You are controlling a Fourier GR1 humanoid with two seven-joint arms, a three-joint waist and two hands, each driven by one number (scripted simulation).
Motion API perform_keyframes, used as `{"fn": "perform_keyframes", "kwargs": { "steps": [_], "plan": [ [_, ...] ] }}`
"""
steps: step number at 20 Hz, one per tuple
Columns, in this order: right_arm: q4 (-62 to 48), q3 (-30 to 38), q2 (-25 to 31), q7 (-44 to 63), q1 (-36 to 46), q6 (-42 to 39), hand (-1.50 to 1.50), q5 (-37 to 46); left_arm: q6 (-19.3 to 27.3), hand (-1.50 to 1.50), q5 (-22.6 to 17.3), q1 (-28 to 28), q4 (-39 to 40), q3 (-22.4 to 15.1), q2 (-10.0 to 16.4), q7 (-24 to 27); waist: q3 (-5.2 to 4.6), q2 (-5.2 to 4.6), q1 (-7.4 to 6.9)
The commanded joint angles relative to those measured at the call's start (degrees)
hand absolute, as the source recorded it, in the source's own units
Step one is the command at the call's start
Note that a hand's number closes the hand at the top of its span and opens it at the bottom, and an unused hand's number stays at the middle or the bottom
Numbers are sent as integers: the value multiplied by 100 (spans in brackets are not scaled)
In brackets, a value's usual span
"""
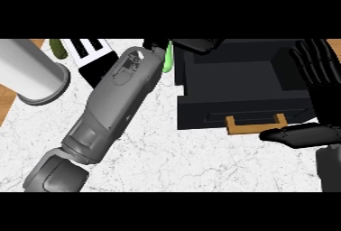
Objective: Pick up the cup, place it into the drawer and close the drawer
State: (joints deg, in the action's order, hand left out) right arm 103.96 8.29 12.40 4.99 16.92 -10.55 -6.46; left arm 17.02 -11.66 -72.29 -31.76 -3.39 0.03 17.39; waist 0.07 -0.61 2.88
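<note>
Seemingly the left robot hand (197,44) curls round the green cup (168,57) at the back-left rim of the open drawer (240,74) — let go there, the cup may catch the wall and tip onto the tabletop (166,153). The right robot hand (320,85) rests open beside the drawer's right wall.

White veined marble-look counter (200,167), matt black drawer (233,108), light wooden handle (256,129), smooth pale grey canister (26,67)

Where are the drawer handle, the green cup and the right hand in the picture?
drawer handle (256,128), head view, on the middle of its wooden bar.
green cup (168,57), head view, on its visible green side.
right hand (325,97), head view, on the palm.
</note>
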Motion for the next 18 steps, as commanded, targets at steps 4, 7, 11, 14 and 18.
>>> {"fn": "perform_keyframes", "kwargs": {
  "steps": [4,7,11,14,18],
  "plan": [
    [-202,-103,-14,-113,218,-106,-150,-7,480,150,-361,-742,1130,-765,-3,-485,7,-76,326],
    [-99,-197,-66,-77,268,-158,-150,-80,155,150,-446,-739,1392,-1020,-3,-674,12,-142,572],
    [-33,-110,6,-71,283,-187,-150,-134,-236,150,-477,-220,1577,-1428,-3,-429,8,-150,631],
    [-249,-173,-41,-184,412,-226,-150,-118,-254,150,-541,-398,1565,-1642,-3,-584,10,-185,708],
    [-337,-319,-55,-133,679,-380,-150,-225,-153,-150,-904,-183,1346,-1607,-3,-242,4,-251,859]
  ]
}}
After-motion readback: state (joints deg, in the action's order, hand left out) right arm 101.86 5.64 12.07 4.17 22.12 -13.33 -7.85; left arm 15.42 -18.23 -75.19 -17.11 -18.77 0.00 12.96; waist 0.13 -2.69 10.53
